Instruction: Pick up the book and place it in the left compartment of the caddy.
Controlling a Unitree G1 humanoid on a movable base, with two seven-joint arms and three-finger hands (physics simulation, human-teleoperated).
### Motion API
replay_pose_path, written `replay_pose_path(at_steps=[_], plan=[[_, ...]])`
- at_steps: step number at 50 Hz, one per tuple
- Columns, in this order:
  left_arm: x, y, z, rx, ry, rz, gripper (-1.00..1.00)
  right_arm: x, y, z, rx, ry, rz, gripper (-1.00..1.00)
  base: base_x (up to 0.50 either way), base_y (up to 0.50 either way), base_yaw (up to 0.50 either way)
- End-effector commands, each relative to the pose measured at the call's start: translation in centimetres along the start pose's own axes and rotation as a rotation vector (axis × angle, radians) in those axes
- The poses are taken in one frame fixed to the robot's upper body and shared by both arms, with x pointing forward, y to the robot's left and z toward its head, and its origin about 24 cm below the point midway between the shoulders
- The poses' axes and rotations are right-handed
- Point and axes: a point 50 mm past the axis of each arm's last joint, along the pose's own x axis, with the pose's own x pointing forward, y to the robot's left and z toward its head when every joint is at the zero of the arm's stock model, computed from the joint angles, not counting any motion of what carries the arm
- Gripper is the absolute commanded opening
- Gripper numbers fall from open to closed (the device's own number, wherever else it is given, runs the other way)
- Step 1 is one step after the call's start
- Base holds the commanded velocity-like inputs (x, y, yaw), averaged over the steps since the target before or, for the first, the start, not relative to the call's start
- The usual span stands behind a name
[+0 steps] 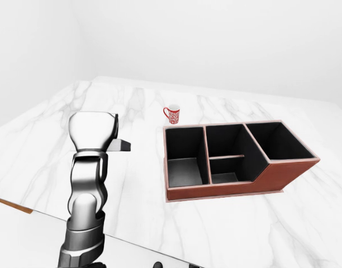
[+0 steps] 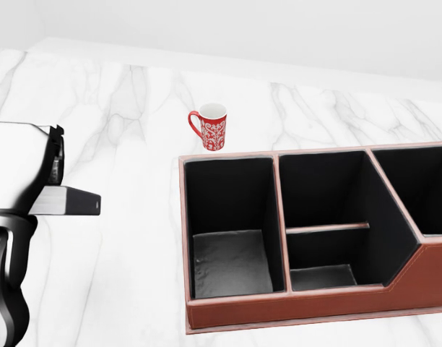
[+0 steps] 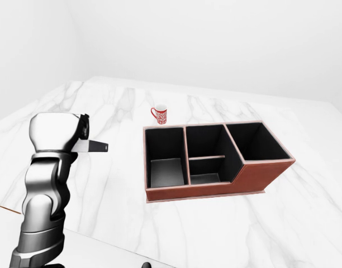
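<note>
Book (image 2: 68, 201) — held in the left hand (image 2: 26, 170), lifted clear of the surface (image 2: 134, 253). It shows as a thin grey-and-black slab sticking out of the hand toward the right of the head view, lying roughly flat, its free end pointing at the caddy (image 2: 308, 307). Most of the book is hidden behind the hand. The fingers themselves are hidden behind the white hand housing, so the wrap cannot be seen directly; since the book hangs in the air from the hand, I judge it gripped.

Caddy: reddish-brown leather box, black lining, well to the right of the hand in the head view. Left compartment (image 2: 232, 264) is the section nearest the hand and shows only its own dark floor. A middle section with a low divider and a third section lie beyond it to the right.

Key relation — target compartment lies to the right of the book, along the direction the book's visible length already points. The coming move is probably a carry rightward, then a lowering over the rim; the book may need tipping on end to fit.

Red patterned mug (image 2: 209, 126) stands just above the caddy's upper left corner in the head view, apart from it. Right hand not visible in any view.
</note>
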Motion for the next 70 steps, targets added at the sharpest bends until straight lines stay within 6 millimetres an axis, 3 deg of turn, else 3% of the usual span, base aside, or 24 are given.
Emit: replay_pose_path(at_steps=[1,10,27,48,60,70], plan=[[-1.2,6.0,0.8,-0.036,0.012,0.161,-1.00,0.0,0.0,-0.1,0.001,0.002,0.000,1.00,0.00,0.00,0.00],[-1.2,8.7,2.7,-0.099,-0.038,0.218,-1.00,0.0,-0.1,0.0,0.005,0.000,-0.001,1.00,0.00,0.00,0.00],[-0.3,11.4,7.3,-0.137,-0.150,0.254,-1.00,0.0,0.0,-0.5,0.013,0.014,0.003,1.00,0.00,0.00,0.00],[-1.2,12.0,11.8,-0.150,-0.273,0.255,-1.00,0.0,0.0,-0.3,0.015,0.008,0.005,1.00,0.00,0.00,0.00],[-2.3,12.5,12.8,-0.175,-0.322,0.260,-1.00,0.1,0.0,0.0,0.012,-0.001,0.000,1.00,0.00,0.00,0.00],[-2.0,12.1,12.8,-0.169,-0.323,0.261,-1.00,0.1,0.0,-0.4,0.001,0.016,-0.008,1.00,0.00,0.00,0.00]])
